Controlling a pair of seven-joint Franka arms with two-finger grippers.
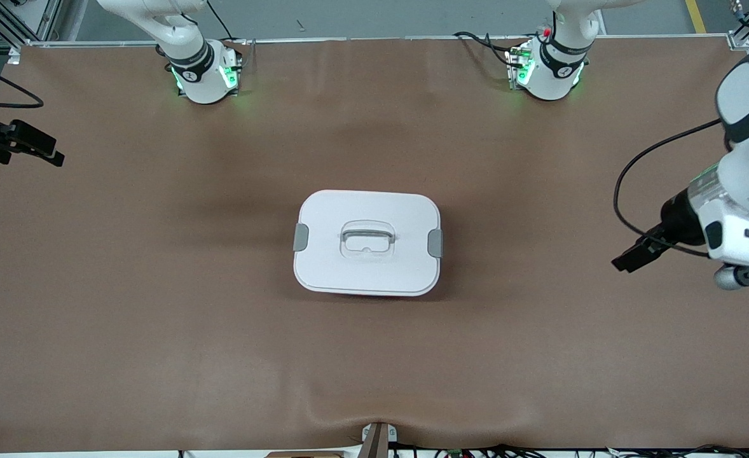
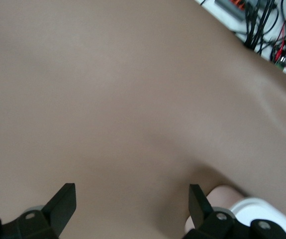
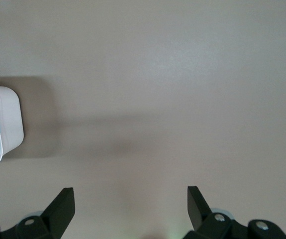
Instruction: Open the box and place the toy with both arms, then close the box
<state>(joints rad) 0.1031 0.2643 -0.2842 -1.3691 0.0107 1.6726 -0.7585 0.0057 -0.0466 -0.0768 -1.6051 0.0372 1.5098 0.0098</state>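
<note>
The box [image 1: 367, 242] stands in the middle of the table with its white lid on, grey clips [image 1: 435, 243] at both ends and the recessed handle [image 1: 366, 238] on top. The toy is not in view. My left gripper [image 1: 629, 259] hangs open and empty over the table at the left arm's end; its wrist view shows open fingers [image 2: 132, 199] over bare mat and a corner of the box [image 2: 262, 209]. My right gripper [image 1: 28, 147] is open and empty at the right arm's end; its wrist view [image 3: 130, 199] shows the box's pink wall [image 3: 6, 124] and a clip.
The brown mat [image 1: 158, 305] covers the whole table. The arm bases [image 1: 206, 73] stand along the edge farthest from the front camera. Cables [image 2: 262, 25] lie past the table's edge. A small bracket [image 1: 377, 439] sits at the edge nearest the front camera.
</note>
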